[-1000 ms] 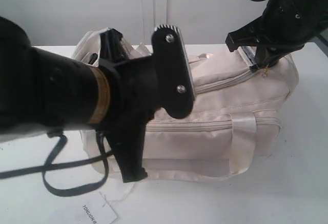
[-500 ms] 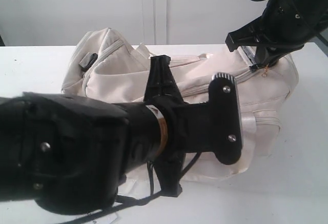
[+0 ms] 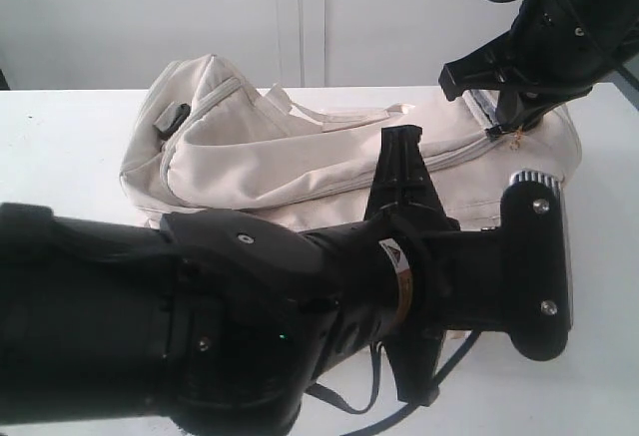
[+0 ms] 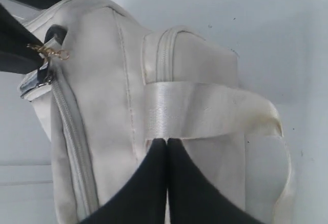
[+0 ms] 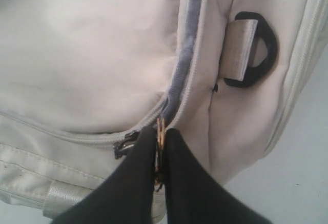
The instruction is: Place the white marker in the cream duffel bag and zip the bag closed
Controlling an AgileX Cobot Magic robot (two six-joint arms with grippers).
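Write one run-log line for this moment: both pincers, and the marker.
right pincer: shut on zipper ring | left pincer: shut, at bag handle | marker: not in view

The cream duffel bag [image 3: 250, 157] is plain, unpatterned fabric on a white table [image 3: 60, 137], with a glossier ivory webbing handle [image 4: 205, 111], a black buckle [image 3: 174, 118] at its 10 o'clock end, a gold ring [image 5: 160, 124] at 2 o'clock pinched by the black right gripper [image 5: 160, 133], and a grey-blue lining strip [image 5: 185, 39].
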